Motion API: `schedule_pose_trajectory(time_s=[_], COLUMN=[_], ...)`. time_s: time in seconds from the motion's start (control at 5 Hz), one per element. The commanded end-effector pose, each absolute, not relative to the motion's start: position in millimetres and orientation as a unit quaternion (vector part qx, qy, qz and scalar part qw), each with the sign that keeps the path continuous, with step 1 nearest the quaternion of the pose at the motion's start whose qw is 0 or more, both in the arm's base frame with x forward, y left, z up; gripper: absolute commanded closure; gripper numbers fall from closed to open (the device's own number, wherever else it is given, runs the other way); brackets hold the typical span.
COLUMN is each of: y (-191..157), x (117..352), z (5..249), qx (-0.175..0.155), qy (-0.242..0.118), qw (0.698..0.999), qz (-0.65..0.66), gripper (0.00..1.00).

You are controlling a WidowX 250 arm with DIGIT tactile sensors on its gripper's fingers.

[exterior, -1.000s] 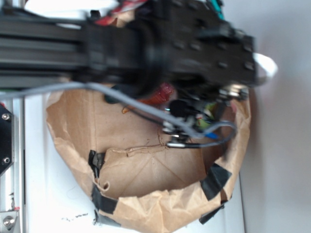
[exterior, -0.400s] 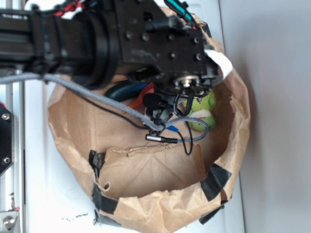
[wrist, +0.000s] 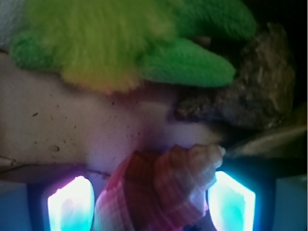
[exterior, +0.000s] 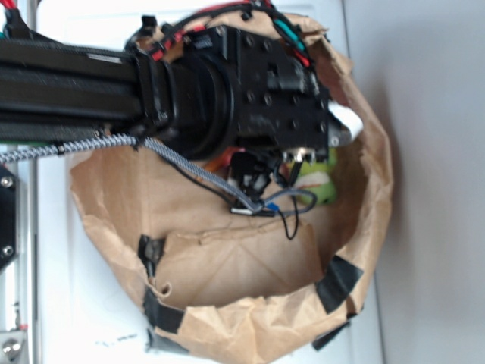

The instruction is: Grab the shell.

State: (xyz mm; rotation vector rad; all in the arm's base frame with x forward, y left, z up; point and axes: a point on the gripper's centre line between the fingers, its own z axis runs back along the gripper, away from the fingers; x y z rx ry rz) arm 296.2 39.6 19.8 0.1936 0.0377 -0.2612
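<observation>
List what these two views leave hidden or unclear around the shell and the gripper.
- Shell: wrist view's bottom edge cuts off its lower part; in the exterior view the arm covers it.
- Gripper: only two glowing fingers flank the shell; contact cannot be told.
- Green plush toy: blurred, cropped at the top edge.
- Brown rock: right side lost in shadow.
- Paper bag: the arm hides most of its contents.
</observation>
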Motion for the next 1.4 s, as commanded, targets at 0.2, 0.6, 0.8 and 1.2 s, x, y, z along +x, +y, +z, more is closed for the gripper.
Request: schedule_pose_trajectory(time_s=[0.2,0.6,0.8,1.2], y=[34.9,23.1,19.6,4.8], x=[312.6,294.4,297.2,281.1], z=[45.5,141.3,174.0,192.1], qx=[0.087,0.024,0.02,0.105], qy=[-0.013,-0.062,-0.005,0.024], qw=[0.992,0.991,0.993,0.994], qz=[-0.095,-0.116,-0.114,-0.032], gripper=[1.0,1.0,0.83,1.0])
